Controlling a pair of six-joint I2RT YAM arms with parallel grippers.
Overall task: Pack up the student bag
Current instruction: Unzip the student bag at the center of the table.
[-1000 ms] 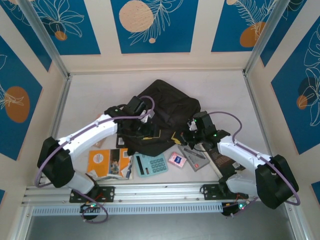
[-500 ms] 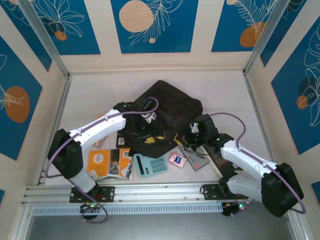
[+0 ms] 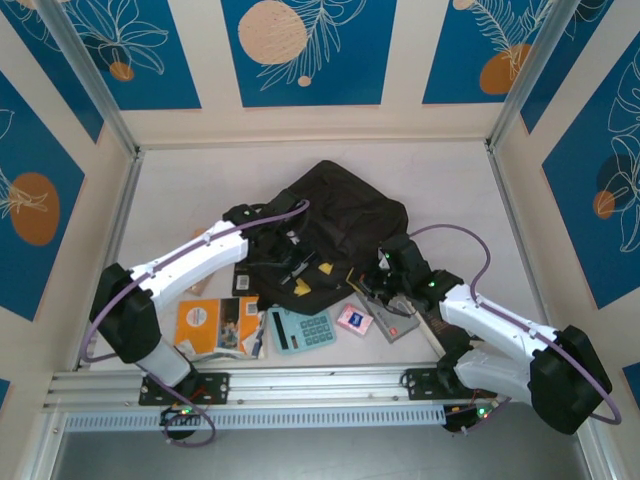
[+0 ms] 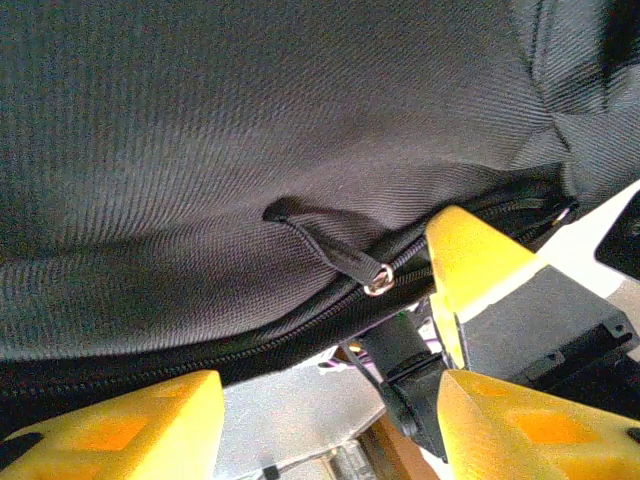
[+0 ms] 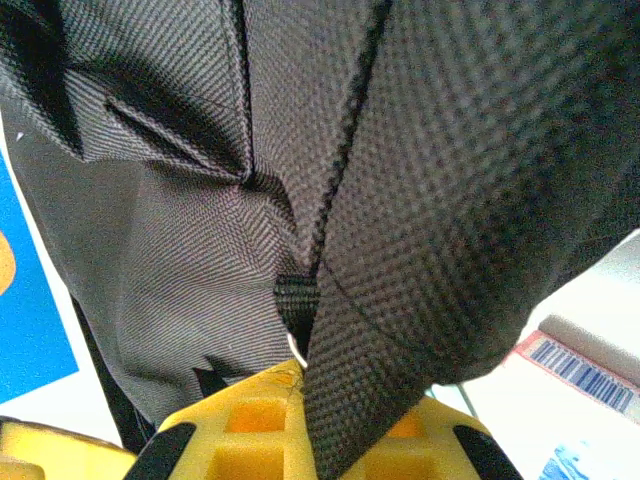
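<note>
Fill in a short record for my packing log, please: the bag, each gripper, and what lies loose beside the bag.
bag: student bag, black, lying on the table
left gripper: open, facing the bag's zipper pull, holding nothing
right gripper: shut on the bag's fabric
loose items: teal calculator and orange book, on the near side of the bag

White arms (image 3: 190,258), black joints (image 3: 125,320), purple cables (image 3: 270,222), yellow fingers (image 4: 470,260).

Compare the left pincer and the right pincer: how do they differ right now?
The left pincer is open, fingers spread, gripping nothing; the right pincer is shut on the student bag fabric. The left pincer faces the zipper pull; the right pincer faces a seam. Both have yellow fingers.
</note>
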